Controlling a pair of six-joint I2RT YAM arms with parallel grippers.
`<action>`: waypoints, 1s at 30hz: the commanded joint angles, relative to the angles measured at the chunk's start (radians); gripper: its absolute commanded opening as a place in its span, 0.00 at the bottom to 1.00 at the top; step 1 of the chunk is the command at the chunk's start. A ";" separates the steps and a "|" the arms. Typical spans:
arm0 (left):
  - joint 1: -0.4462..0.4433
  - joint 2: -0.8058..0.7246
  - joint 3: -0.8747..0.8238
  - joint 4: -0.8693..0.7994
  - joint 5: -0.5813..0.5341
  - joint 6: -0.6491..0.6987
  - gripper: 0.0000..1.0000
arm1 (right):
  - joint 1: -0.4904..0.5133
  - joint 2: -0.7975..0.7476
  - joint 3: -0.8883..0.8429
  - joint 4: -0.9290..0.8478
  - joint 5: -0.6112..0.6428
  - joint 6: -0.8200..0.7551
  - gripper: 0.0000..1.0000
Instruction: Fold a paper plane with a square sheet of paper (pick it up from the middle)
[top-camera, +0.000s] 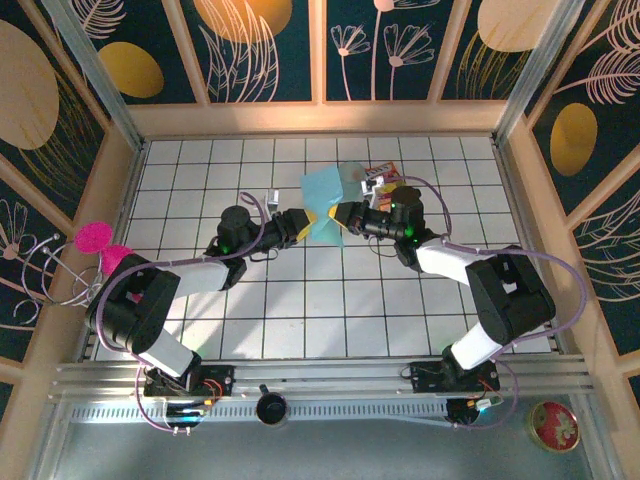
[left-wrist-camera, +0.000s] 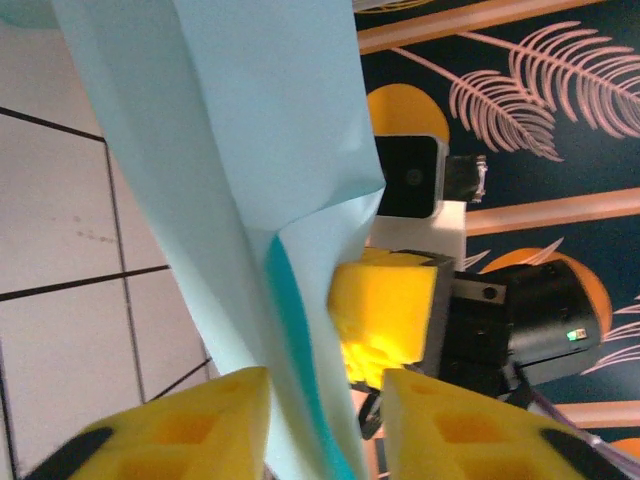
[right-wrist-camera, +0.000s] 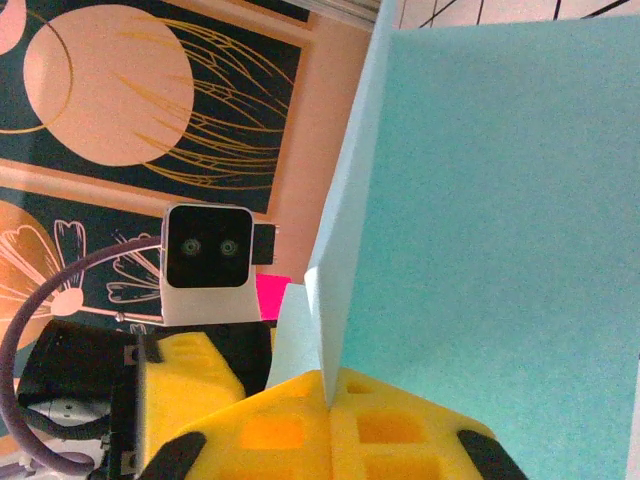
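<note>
Pinching the sheet of paper (right-wrist-camera: 500, 200) tight between the closed pads of the right claw (right-wrist-camera: 329, 398), folded and standing out past them. Straddling the same sheet with the left claw (left-wrist-camera: 325, 420) just opposite, pads apart on either side, not gripping. Probably handling as thin, light, floppy and easily creased; likely best pinching gently close beside the fold

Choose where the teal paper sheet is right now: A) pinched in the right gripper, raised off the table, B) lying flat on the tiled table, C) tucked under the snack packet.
A: in the right wrist view the paper sheet stands up from between the right gripper's shut yellow pads.
</note>
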 joint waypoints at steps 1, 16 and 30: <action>-0.002 0.013 0.032 -0.064 0.000 0.062 0.26 | -0.011 -0.033 -0.013 -0.020 -0.007 -0.020 0.12; -0.002 -0.067 0.330 -0.983 -0.343 0.630 0.09 | -0.083 -0.191 0.091 -0.678 0.531 -0.285 0.50; -0.165 0.164 0.777 -1.748 -1.081 0.831 0.07 | -0.121 -0.283 0.041 -0.753 0.686 -0.274 0.50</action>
